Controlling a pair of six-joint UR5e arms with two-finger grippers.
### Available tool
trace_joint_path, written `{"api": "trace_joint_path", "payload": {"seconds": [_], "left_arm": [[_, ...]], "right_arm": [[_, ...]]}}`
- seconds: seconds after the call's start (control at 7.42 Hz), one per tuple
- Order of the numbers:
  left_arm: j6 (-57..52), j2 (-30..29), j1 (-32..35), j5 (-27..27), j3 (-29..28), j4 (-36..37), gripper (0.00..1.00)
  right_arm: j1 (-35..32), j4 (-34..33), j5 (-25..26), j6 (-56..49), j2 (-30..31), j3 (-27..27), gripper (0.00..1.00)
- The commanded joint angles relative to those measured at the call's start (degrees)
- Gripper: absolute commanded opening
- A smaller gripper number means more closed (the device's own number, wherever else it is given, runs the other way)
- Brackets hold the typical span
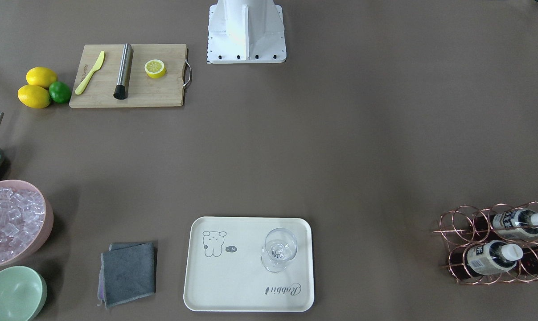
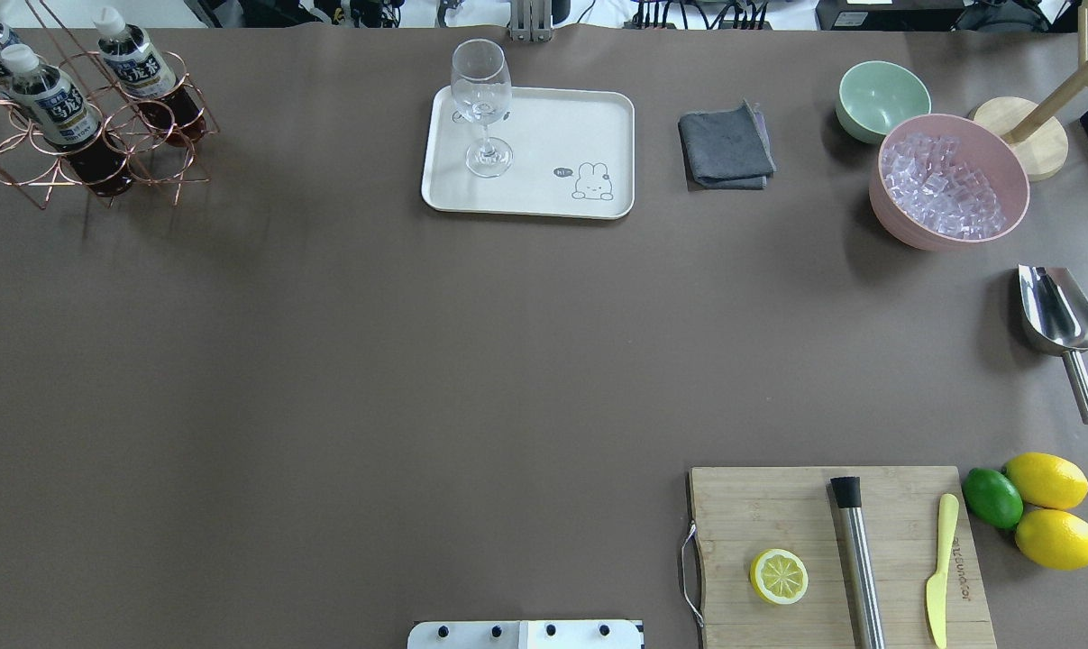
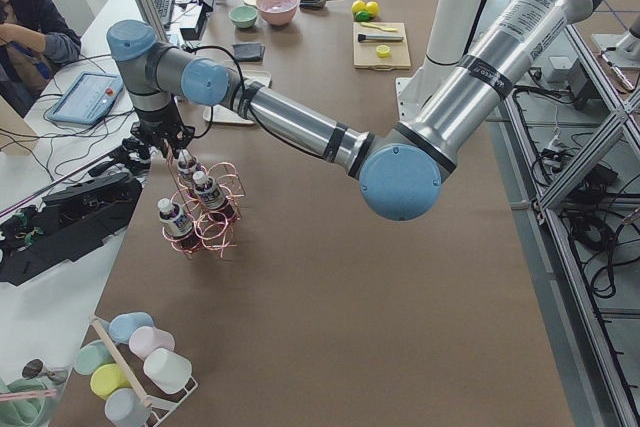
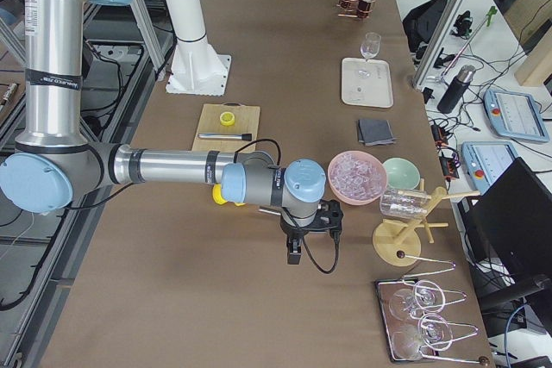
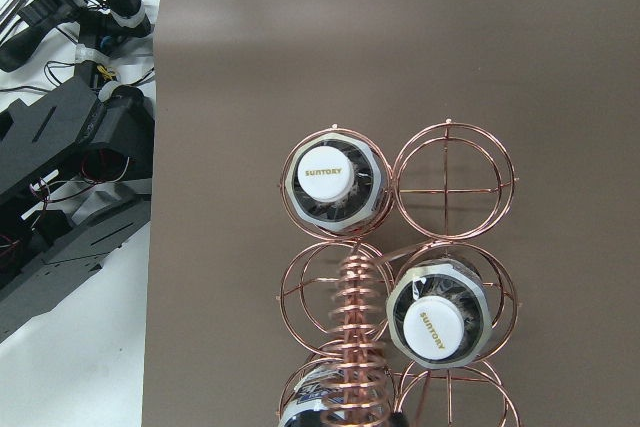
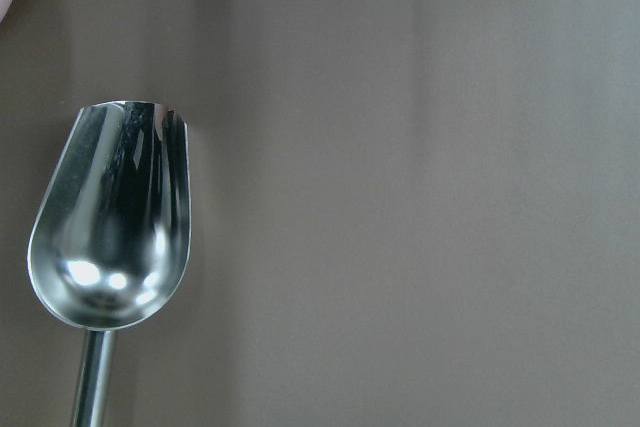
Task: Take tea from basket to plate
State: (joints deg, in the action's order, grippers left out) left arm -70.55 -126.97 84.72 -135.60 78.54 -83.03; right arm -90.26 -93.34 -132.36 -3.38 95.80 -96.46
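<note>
Left gripper (image 3: 162,139) hangs over the basket (image 5: 456,190) at the table's far-left corner. Fingers not in its wrist view, so can't tell if apart or together. Three tea bottles (image 5: 330,177) stand upright in the cells, long axis vertical, caps up, one dead centre below the wrist. Right gripper (image 4: 294,252) is over the ice scoop (image 6: 110,237) at the right end, state unreadable too. Left arm's job. Plate (image 2: 544,126) lies right of the basket, with a wine glass (image 2: 482,108) on its left half.
</note>
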Motion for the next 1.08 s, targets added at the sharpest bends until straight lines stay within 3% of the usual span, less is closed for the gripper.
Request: {"api": "trace_joint_path", "payload": {"seconds": [0.0,0.94], "left_arm": [[5.3,-0.1,-0.3,0.0,9.8,7.0,0.00],[26.8,-0.7,-16.8,0.7,31.9,8.2,0.00]], "right_arm": [[0.0,0.0,0.0,0.0,0.0,0.0,1.00],[0.0,0.0,0.0,0.0,0.0,0.0,1.00]]}}
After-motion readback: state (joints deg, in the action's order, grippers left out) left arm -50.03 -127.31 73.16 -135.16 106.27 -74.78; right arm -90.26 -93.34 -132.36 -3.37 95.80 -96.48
